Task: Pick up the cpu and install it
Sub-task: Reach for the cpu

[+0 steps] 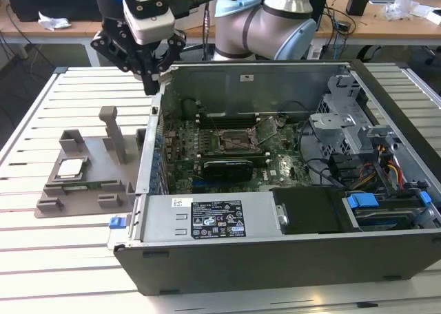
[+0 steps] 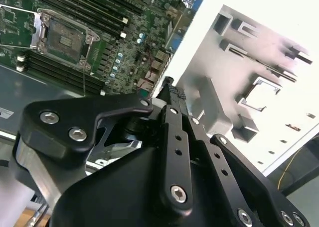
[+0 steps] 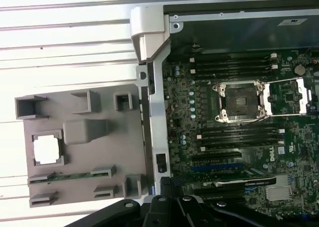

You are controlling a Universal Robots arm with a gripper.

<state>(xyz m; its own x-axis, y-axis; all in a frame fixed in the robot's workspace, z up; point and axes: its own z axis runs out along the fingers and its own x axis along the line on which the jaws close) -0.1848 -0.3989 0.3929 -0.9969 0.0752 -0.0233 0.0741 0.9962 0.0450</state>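
The pick-up has not begun: the cpu [image 1: 71,168] lies flat in its square recess on the grey plate [image 1: 84,190], which rests on the slatted table [image 1: 76,259] just beside the open computer case [image 1: 275,259], on the exterior view's left. Nothing touches the chip, and in the first wrist view its bright top [image 3: 47,150] sits squarely inside the recess walls. The gripper [image 1: 151,87] hangs in the air over the far end of the case wall that faces the plate, well apart from the chip and higher than the plate's upright posts. Its fingers [image 2: 172,100] are pressed together and carry nothing. On the board inside the case, the socket [image 3: 241,101] has its metal frame swung back. It looks empty and ready to take the chip, though glare and the slanted angle make that hard to confirm. So, as I judge it, the step in hand is the approach to the chip, with the whole install yet to do. A grasp from here would call for the fingers to be spread wider than the chip. The arm would have to come across to the plate and down squarely over the recess, lined up so the fingertips meet two opposite edges rather than the recess walls. The tall post [image 1: 110,131] between the gripper and the chip would need to be kept clear on the way. The chip is thin and sits low in its pocket, so there is little edge to catch and the descent would need care.
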